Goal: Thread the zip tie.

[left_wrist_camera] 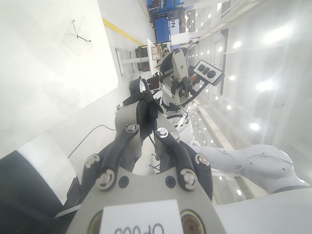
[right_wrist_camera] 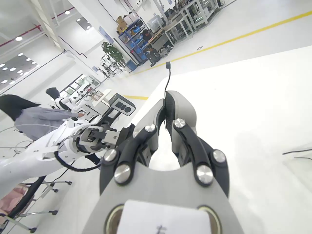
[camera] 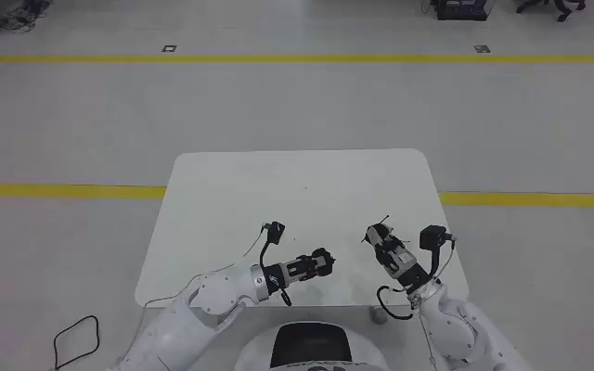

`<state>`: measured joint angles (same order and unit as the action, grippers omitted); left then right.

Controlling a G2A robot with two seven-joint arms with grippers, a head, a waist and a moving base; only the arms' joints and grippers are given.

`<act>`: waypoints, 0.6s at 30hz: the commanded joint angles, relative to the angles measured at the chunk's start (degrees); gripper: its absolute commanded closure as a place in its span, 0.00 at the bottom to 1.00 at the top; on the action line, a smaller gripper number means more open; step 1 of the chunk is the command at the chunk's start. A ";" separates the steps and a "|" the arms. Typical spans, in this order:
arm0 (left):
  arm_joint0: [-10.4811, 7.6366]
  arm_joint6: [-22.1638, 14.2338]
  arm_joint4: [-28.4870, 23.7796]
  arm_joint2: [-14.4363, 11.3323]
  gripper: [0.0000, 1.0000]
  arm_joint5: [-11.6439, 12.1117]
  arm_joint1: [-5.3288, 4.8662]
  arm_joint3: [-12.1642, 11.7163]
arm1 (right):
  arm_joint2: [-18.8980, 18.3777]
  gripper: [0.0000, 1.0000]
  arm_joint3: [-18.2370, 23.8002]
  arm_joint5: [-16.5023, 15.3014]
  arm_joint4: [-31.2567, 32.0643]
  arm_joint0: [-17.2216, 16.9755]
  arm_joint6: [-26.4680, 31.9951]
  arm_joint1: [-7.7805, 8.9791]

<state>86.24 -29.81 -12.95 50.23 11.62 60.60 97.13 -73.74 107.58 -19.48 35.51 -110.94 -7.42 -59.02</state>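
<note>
A white table (camera: 297,185) fills the top view's centre, yellow floor lines (camera: 278,58) beyond it, a black cable loop (camera: 96,332) lower left.

Both arms are over the table's (camera: 232,204) near edge: left gripper (camera: 327,262) on the left, right gripper (camera: 373,236) on the right, tips facing across a gap. The zip tie (right_wrist_camera: 168,79) sticks out from between the right gripper's fingers (right_wrist_camera: 181,103), its head beyond the tips, above the table.

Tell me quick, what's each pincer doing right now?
Left pincer: closed; whether it holds anything cannot be told.
Right pincer: closed on the zip tie.
</note>
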 commanded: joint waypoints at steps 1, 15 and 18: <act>0.00 0.00 0.00 0.00 1.00 0.00 0.00 0.00 | 1.38 1.00 -0.62 0.00 -0.30 0.60 -0.56 0.51; 0.00 0.00 0.00 0.00 1.00 0.00 0.00 0.00 | 4.11 1.00 0.95 0.00 0.81 -0.03 -5.26 0.38; 0.00 0.00 0.00 0.00 1.00 0.00 0.00 0.00 | 7.37 1.00 0.14 0.00 3.44 -0.44 -11.85 0.28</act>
<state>86.24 -29.81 -12.95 50.23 11.62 60.60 97.13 -67.73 108.29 -19.48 37.96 -111.30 -16.12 -58.71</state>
